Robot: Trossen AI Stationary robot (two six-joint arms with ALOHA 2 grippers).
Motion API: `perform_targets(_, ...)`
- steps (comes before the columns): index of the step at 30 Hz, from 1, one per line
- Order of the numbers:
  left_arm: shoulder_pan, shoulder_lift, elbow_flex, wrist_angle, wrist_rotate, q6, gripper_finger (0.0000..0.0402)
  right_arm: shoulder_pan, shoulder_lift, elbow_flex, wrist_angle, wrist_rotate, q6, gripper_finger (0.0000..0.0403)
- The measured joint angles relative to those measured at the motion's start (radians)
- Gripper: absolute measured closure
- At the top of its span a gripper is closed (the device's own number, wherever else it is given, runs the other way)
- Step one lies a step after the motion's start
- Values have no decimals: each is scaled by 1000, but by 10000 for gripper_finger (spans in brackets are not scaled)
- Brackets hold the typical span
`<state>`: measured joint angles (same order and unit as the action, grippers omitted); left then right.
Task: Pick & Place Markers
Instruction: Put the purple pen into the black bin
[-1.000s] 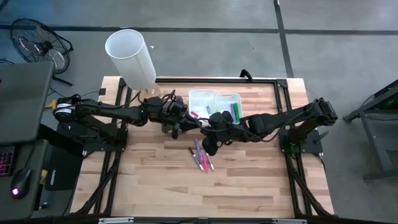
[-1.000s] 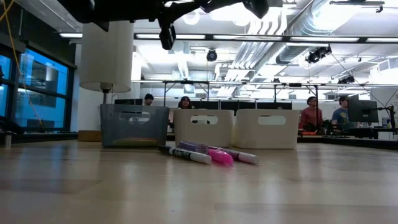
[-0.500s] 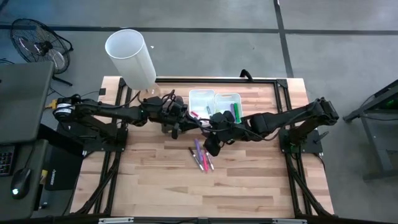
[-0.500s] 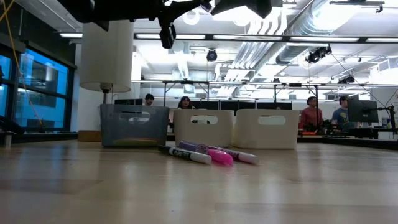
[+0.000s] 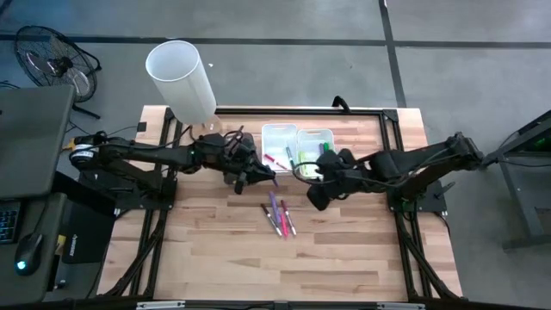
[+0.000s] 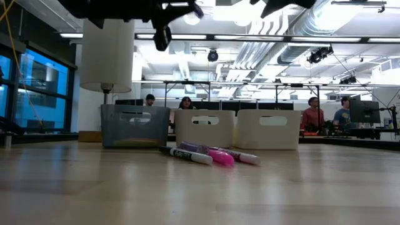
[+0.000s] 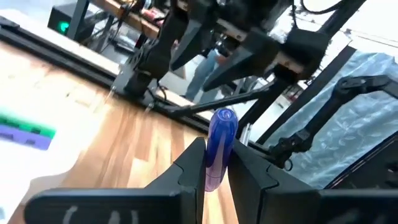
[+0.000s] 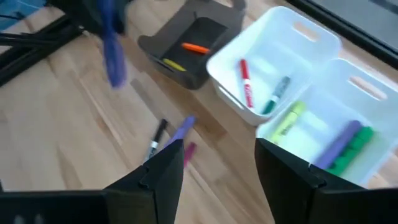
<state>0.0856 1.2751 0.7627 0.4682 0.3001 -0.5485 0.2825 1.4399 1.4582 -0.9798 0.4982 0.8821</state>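
A blue-purple marker sits pinched upright between the fingers of the left gripper, held in the air just in front of the dark bin and beside the middle white bin. A few more markers lie loose on the table just below, and others already rest in the 2 white bins and the dark one. The right gripper hangs nearby with its fingers spread and nothing between them. From here, I'd say the left arm should centre the marker well over its bin before letting go, and keep clear of the right arm close by.
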Motion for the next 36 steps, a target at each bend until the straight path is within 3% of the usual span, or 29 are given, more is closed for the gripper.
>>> perform_targets(8,0,-87,1,-227,-31,30,351,64,-26,0,-117,84,100,217)
perform_targets(15,-1,-186,-2,-489,-132,74,351,97,-26,0,-143,127,136,217)
perform_targets(26,-1,-216,-1,-756,-438,94,350,100,-26,0,-138,148,136,217)
perform_targets(36,-1,-157,-2,-900,-692,-141,350,100,-25,0,-130,163,139,217)
